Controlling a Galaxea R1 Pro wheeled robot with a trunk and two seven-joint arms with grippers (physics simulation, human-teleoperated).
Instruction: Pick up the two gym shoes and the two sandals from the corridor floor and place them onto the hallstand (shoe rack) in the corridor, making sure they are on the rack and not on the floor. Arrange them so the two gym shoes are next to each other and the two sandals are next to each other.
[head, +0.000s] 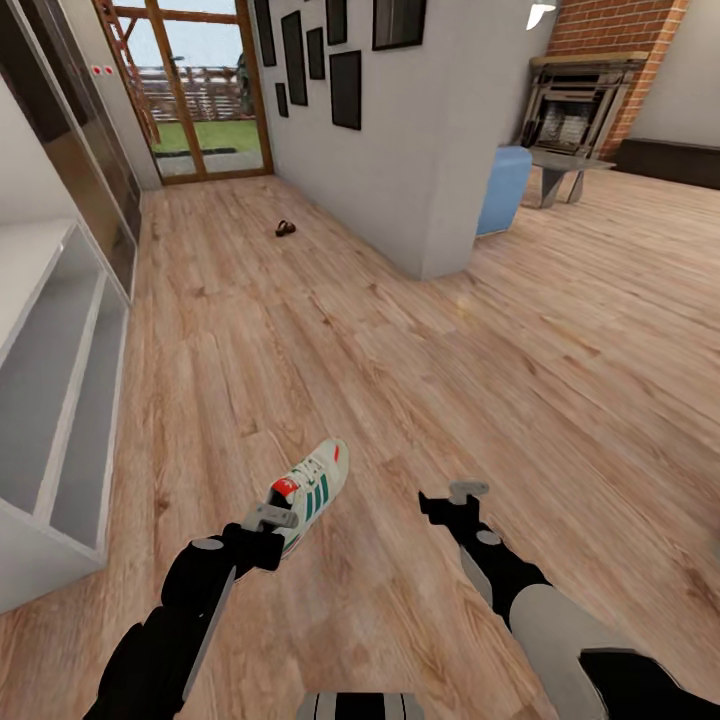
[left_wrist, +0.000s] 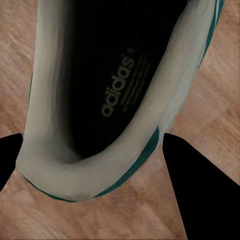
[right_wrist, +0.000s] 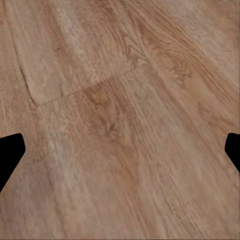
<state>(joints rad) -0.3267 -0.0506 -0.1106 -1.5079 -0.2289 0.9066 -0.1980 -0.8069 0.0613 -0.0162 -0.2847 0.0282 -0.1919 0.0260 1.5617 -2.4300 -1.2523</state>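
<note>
One cream-white gym shoe (head: 318, 483) with green stripes and a red tongue label is held above the corridor floor (head: 400, 380), toe pointing away. My left gripper (head: 272, 520) is at its heel. In the left wrist view the two dark fingers (left_wrist: 200, 190) press both sides of the shoe's heel collar (left_wrist: 95, 165), so the left gripper (left_wrist: 92, 135) is shut on it. My right gripper (head: 455, 496) hovers open over bare planks (right_wrist: 120, 115) to the shoe's right, nothing between its fingers (right_wrist: 9, 155). A small dark brown sandal (head: 285, 229) lies far down the corridor. The pale hallstand (head: 55, 400) stands at the left.
A white wall corner (head: 440, 200) juts in at the centre right, with a blue seat (head: 503, 188) behind it. A glass door (head: 195, 90) closes the corridor's far end. A brick fireplace (head: 585, 95) stands at the far right. Open floor lies between shoe and hallstand.
</note>
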